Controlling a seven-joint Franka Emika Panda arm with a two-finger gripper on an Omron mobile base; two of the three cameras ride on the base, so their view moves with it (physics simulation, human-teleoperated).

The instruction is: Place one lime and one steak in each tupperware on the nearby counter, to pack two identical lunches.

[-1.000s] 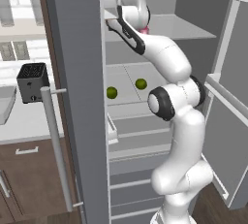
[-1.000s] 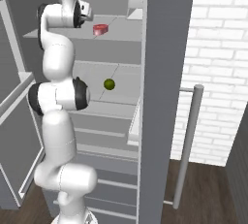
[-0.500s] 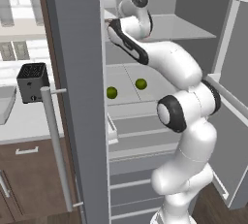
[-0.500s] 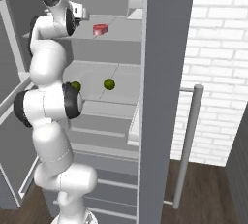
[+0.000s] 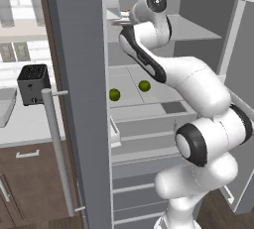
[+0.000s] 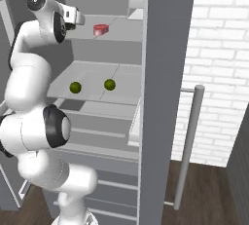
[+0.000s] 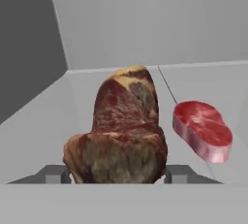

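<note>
In the hand view the dark brown lumpy steak (image 7: 121,131) sits between my fingertips, with my gripper (image 7: 115,174) shut on its sides. The red-pink steak (image 7: 203,131) lies just to its right on the pale upper fridge shelf, apart from it, and is also seen beside my gripper (image 6: 77,18) as the red-pink steak (image 6: 100,29). Two limes (image 5: 114,94) (image 5: 144,85) rest on the shelf below, the same limes (image 6: 75,87) (image 6: 110,84) seen from the other side. Part of a grey tupperware (image 5: 5,105) lies on the counter (image 5: 30,129) at the far left.
The open fridge door (image 5: 79,99) with its long silver handle (image 5: 57,148) stands between the shelves and the counter. A black toaster (image 5: 32,83) sits on the counter. Drawers fill the fridge's lower part. A white brick wall (image 6: 219,73) rises at the right.
The arm's elbow has swung wide across the fridge opening while the hand stayed at the upper shelf, drawing back slightly from the red-pink steak.
</note>
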